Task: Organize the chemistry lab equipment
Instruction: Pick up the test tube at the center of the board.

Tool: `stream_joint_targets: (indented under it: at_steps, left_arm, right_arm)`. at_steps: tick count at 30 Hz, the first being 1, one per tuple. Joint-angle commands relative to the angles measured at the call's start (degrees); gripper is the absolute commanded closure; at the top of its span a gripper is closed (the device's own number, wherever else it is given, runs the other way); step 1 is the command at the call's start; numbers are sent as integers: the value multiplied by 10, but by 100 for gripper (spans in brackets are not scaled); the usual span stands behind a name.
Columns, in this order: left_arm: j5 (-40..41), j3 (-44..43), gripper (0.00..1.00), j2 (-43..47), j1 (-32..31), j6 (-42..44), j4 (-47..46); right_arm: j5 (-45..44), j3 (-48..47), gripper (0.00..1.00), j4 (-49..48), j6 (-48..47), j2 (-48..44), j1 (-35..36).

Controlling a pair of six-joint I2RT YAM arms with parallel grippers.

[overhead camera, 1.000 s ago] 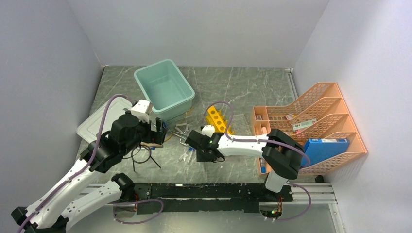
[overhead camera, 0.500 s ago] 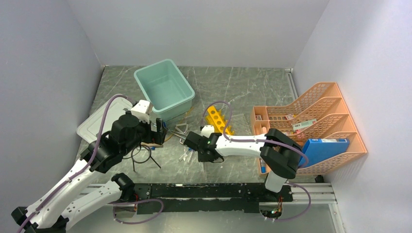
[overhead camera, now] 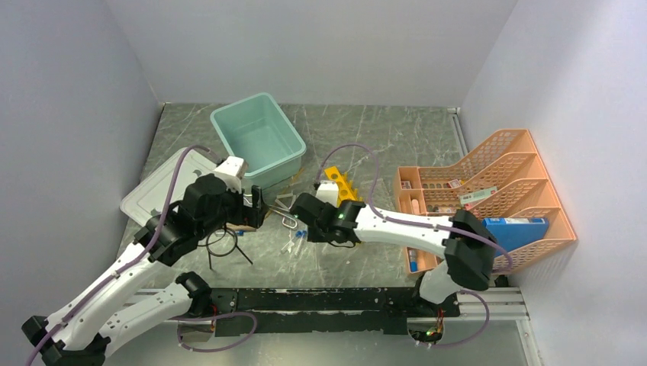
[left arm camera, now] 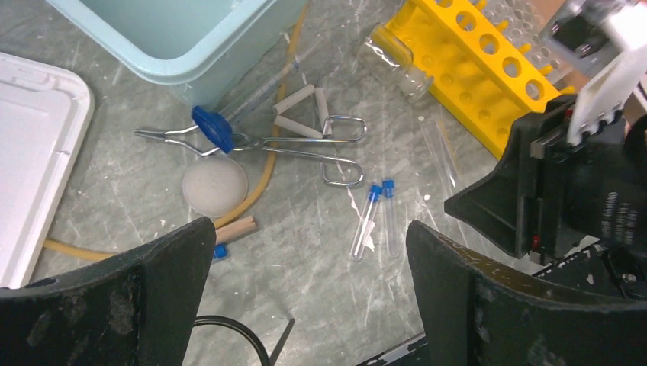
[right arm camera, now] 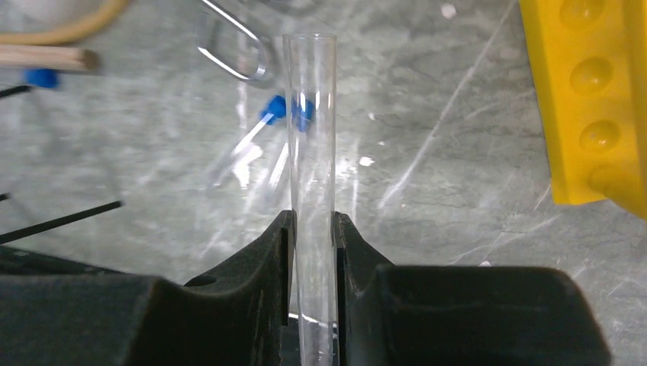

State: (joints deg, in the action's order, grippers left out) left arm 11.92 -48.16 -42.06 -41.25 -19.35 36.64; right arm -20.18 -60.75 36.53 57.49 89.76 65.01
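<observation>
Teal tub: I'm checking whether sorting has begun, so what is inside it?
Nothing shows inside the teal tub: its floor looks bare in the top view. A narrow strip behind its near wall is hidden, and the left wrist view catches only one corner.

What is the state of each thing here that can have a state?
Right gripper: shut on the clear test tube.
Left gripper: open, empty.
Teal tub: uncovered.
Lid: off, lying flat beside the tub.
Blue-capped tubes: capped, lying flat.
</observation>
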Motion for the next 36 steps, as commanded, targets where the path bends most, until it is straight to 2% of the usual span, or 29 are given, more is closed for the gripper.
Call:
stream_joint_targets:
  at_steps: [1, 5, 9, 14, 22, 36]
  left_arm:
    - [-41, -32, 0, -8, -4, -13, -30]
    - [-72, -51, 0, -22, -4, -21, -39]
    - [-111, -65, 16, -38, -4, -33, -60]
    - [-166, -71, 16, -55, -3, -65, -99]
    - [-313, -41, 19, -79, -4, -150, -242]
    - [-441, 35, 20, -91, -4, -320, -520]
  right_arm:
    - [-34, -31, 100, -1, -21, -49, 2]
    - [-52, -37, 100, -33, -56, -99, 1]
    - [-45, -23, 100, -88, -86, -156, -17]
    - [-16, -6, 100, -150, -114, -216, -51]
    - [64, 5, 100, -233, -128, -287, -110]
    - [179, 3, 100, -362, -148, -334, -112]
